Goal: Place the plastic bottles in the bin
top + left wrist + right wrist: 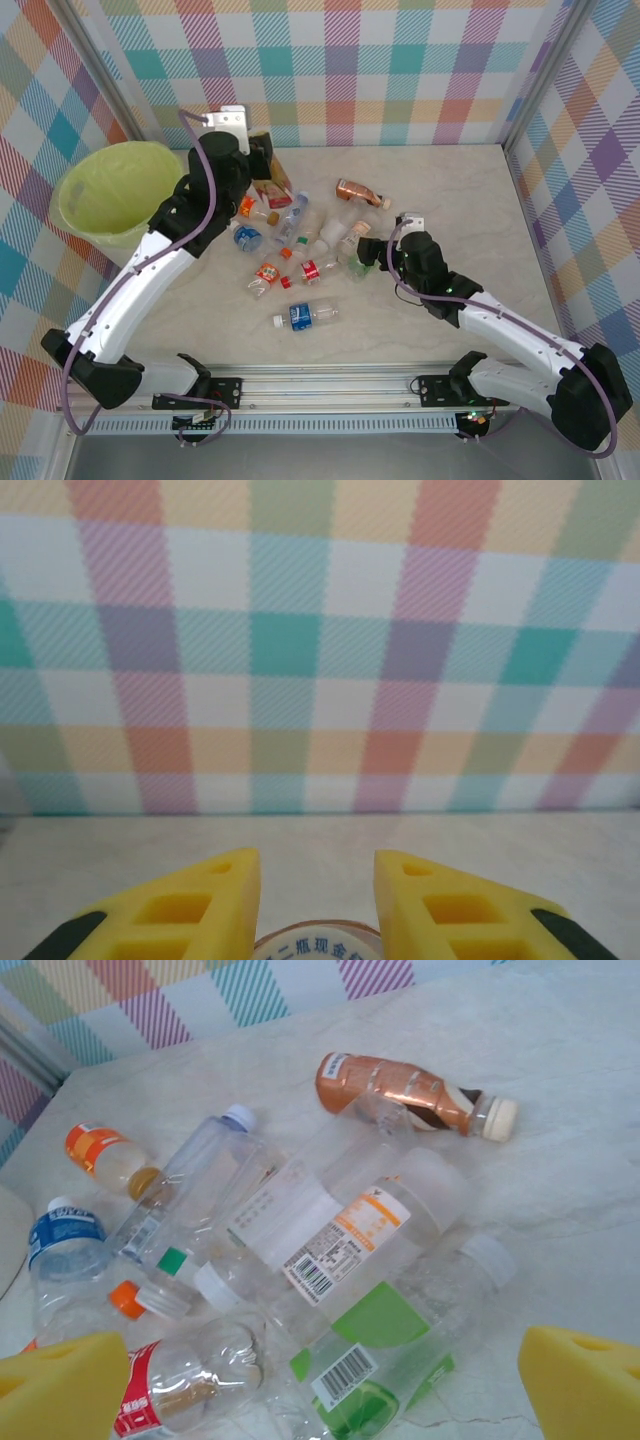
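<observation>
Between the released right fingers (580, 1375) lies the green-labelled bottle (385, 1330), long axis toward 1 o'clock; the left fingers (190, 910) clench a second bottle (316, 946), bin (75, 215) at 9 o'clock.

White arms (130, 290), black joints (105, 378); purple cables (203, 165)

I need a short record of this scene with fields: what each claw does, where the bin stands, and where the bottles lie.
left claw: shut on a bottle, raised, facing the back wall
right claw: open, above the pile, holding nothing
bin: at the left, beside the left arm; no bottle visible inside
bottles on table: loose pile in the middle, lying down
apart from pile: brown bottle beyond it; blue-label bottle nearer the arm bases
</observation>
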You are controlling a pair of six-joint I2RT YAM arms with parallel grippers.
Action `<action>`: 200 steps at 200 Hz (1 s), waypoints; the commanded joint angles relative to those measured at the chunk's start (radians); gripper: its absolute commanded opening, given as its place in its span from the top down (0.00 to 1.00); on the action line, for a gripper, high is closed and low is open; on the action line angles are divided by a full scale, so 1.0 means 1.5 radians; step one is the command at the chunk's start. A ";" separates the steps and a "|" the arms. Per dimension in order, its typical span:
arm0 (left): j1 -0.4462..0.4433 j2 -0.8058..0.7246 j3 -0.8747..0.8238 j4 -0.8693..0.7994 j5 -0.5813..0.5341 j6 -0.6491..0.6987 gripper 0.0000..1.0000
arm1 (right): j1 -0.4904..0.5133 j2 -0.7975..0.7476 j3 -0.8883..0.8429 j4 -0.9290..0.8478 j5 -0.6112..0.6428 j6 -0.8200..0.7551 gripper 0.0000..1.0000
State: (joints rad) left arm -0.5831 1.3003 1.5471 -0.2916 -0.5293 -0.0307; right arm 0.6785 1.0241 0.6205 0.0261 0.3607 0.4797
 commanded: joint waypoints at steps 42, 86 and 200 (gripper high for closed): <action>0.120 -0.048 -0.010 0.233 -0.226 0.191 1.00 | 0.003 0.016 0.010 0.002 0.019 0.003 0.00; 0.263 -0.094 -0.057 0.206 -0.217 0.094 1.00 | 0.003 0.022 0.007 0.003 0.017 0.004 0.00; 0.400 -0.079 -0.193 -0.024 -0.231 -0.261 0.95 | 0.002 0.020 0.003 -0.007 0.010 -0.003 0.00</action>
State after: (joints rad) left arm -0.0059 1.1934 1.3167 -0.2775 -0.9043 -0.2722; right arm 0.6785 1.0599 0.6209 0.0208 0.3840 0.4862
